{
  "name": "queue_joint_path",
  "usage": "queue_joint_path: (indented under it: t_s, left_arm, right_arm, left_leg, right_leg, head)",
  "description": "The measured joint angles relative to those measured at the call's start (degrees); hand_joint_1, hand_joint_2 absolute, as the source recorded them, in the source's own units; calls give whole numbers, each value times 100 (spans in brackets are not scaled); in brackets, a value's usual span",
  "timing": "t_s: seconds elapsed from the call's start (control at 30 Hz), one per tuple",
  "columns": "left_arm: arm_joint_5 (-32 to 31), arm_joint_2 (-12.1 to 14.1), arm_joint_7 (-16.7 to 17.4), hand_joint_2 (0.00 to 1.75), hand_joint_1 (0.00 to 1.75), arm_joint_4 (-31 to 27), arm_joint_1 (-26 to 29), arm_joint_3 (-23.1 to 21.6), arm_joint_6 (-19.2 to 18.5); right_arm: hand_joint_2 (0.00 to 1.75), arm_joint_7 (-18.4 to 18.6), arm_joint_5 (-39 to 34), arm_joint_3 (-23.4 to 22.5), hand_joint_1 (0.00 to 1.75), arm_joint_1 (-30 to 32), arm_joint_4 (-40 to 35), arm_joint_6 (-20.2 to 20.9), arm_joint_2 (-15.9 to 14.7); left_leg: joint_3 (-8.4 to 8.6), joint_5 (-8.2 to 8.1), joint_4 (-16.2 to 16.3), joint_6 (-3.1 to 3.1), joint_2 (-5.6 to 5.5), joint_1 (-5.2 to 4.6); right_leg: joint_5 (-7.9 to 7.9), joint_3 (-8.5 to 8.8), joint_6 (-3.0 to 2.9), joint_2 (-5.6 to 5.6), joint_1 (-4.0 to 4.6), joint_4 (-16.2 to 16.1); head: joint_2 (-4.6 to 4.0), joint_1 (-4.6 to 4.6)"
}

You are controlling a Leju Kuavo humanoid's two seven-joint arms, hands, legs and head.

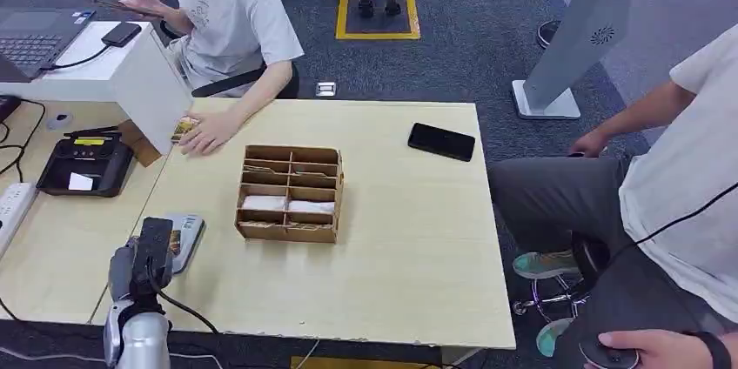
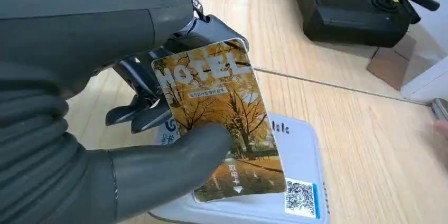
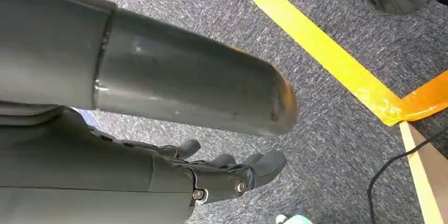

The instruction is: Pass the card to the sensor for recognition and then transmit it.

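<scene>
The card (image 2: pixel 224 123) is barely visible in the head view, hidden behind the left hand (image 1: pixel 144 265) at the near-left of the table (image 1: pixel 409 256), over the pale sensor (image 1: pixel 184 234). In the left wrist view the thumb and fingers pinch it near one long edge, its face tilted above the sensor (image 2: pixel 301 166), its long axis running from the "HOTEL" end toward the reader; it looks thin, stiff, light and slick, best held by its edges. In the right wrist view the right hand (image 3: pixel 222 174) hangs over carpet, fingers loosely apart, holding nothing.
</scene>
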Motion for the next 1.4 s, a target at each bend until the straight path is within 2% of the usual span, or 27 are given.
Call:
queue_joint_path:
  t_s: [0.17, 1.03, 1.4]
  left_arm:
    - [-111, 0, -20, 175, 175, 188, 1, 20, 76]
    - [-245, -4, -46, 175, 175, 345, 4, 162, 136]
    - [-776, -2, 96, 175, 175, 544, -38, 223, 461]
  right_arm:
    - [0, -39, 4, 0, 0, 0, 0, -33, 9]
    - [0, -116, 4, 9, 0, -5, 0, -87, 52]
    - [0, -120, 4, 50, 0, -15, -2, -114, 77]
  left_leg:
    - [9, 1, 0, 1, -1, 0]
    - [15, 1, 0, 1, -1, 0]
    - [19, 1, 0, 1, -1, -1]
  right_leg:
    - [0, 12, 0, -4, 0, 0]
    - [0, 19, 0, -5, 0, 0]
    - [0, 23, 0, -5, -1, 0]
  head:
    - [0, 0]
    - [0, 0]
    - [0, 0]
